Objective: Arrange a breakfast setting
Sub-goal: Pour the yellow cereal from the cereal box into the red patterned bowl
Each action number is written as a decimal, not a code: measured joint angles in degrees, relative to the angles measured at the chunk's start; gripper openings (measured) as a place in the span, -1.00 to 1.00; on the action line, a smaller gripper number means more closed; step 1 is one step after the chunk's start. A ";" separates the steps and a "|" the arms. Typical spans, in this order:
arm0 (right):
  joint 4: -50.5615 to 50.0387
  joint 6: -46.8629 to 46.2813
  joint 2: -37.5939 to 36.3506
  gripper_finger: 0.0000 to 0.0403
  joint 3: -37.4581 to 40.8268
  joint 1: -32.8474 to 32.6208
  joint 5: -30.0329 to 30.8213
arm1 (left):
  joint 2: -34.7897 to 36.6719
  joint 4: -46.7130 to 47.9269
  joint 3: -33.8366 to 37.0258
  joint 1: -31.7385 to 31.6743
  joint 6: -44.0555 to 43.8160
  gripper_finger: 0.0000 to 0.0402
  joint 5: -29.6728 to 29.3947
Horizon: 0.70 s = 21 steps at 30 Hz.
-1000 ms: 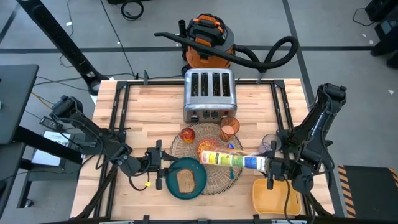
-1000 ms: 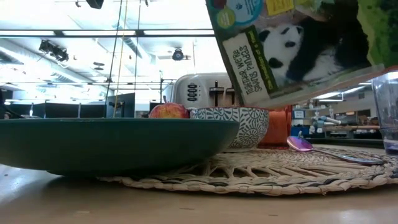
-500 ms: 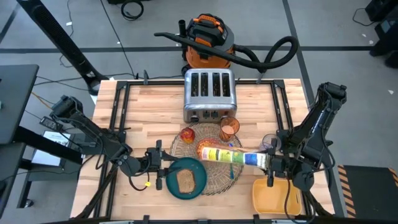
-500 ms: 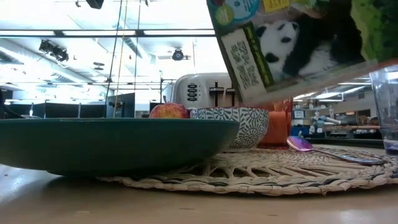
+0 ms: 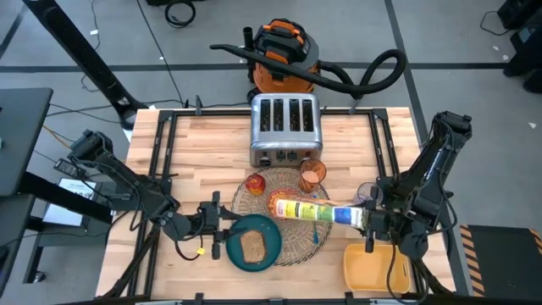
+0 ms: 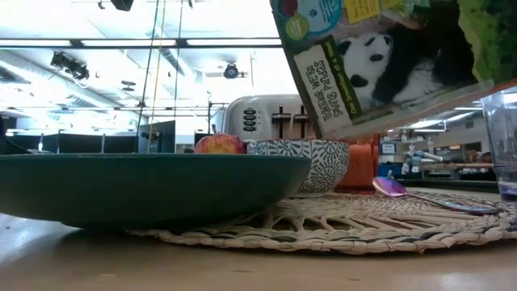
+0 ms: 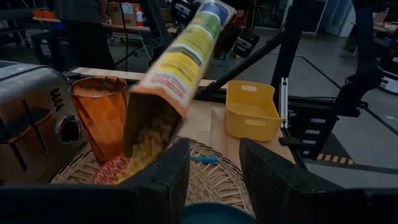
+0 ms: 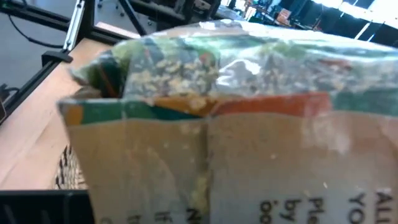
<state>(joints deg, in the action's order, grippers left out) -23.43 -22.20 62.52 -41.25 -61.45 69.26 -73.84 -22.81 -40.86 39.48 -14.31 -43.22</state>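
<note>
Butcher-block table, shop vacuum [image 5: 284, 47] parked behind it: cereal going into the bowl.

Right gripper [image 5: 370, 222] is clamped on the base of a cereal box [image 5: 315, 213], holding it tipped nearly flat so its open mouth hangs over the small bowl [image 6: 308, 162] on the woven placemat [image 5: 298, 241]; cereal is spilling from the flap, I think straight into the bowl (the box hides most of it from above). Left gripper [image 5: 220, 223] waits high above the rim of the teal plate [image 5: 273, 252], fingers [image 7: 166, 171] apart and holding nothing, toast slice [image 5: 251, 246] on the plate. Apple [image 5: 255, 183] and orange cup [image 5: 312, 174] sit at the mat's far edge by the toaster [image 5: 284, 129], the spoon [image 6: 408, 191] beside the bowl, leaving the pouring side open. Yellow tray [image 5: 373, 267] sits off the mat.
</note>
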 joint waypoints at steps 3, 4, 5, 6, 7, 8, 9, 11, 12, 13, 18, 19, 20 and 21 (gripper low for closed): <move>-0.01 0.52 -0.50 -0.17 0.00 -0.03 -0.01 | 0.00 0.00 0.00 0.00 -0.02 -0.27 0.00; 0.03 0.09 -0.76 -0.17 0.00 -0.02 -0.06 | 0.00 -0.01 0.00 0.00 -0.02 -0.27 0.00; -0.09 -0.21 -0.83 -0.17 -0.02 0.00 -0.41 | 0.00 0.00 0.00 0.00 -0.02 -0.27 0.00; -0.65 -0.48 -0.81 -0.17 -0.02 0.04 -1.32 | 0.00 -0.02 0.00 0.00 0.00 -0.27 0.00; -1.32 -0.92 -0.75 -0.17 -0.01 0.07 -1.93 | 0.00 -0.02 0.00 0.00 0.02 -0.27 0.00; -1.56 -1.37 -0.74 -0.17 0.00 0.05 -1.67 | 0.00 0.00 0.00 0.00 0.00 -0.27 0.00; -1.60 -1.94 -0.90 -0.17 0.00 -0.21 -1.20 | 0.00 0.00 0.00 0.00 0.01 -0.27 0.00; -1.85 -3.19 -1.13 -0.17 0.00 -0.88 0.32 | 0.00 0.00 0.00 0.00 -0.02 -0.27 0.00; -2.00 -3.80 -1.13 -0.17 0.00 -1.21 0.94 | 0.00 -0.02 0.00 0.03 -0.02 -0.27 0.00; -2.34 -4.98 -1.13 -0.18 0.00 -1.58 1.38 | 0.00 -0.02 0.00 0.14 -0.02 -0.27 0.00; -4.80 -13.92 -0.42 -0.18 0.45 -3.48 5.43 | 0.00 -0.09 0.00 0.86 0.09 -0.27 0.00; -4.82 -15.39 -0.30 -0.18 0.84 -3.80 6.23 | 0.00 -0.14 0.00 0.98 0.11 -0.27 0.02; -4.85 -16.84 -0.27 -0.18 1.27 -4.03 6.87 | 0.00 -0.21 0.00 1.03 0.15 -0.27 0.02; -4.71 -18.57 -0.26 -0.18 1.71 -4.25 7.33 | 0.00 -0.39 0.00 1.03 0.15 -0.27 0.02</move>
<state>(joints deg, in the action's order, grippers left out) -28.14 -40.77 62.26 -39.54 -65.70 76.59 -73.84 -23.20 -40.86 40.51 -14.15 -43.20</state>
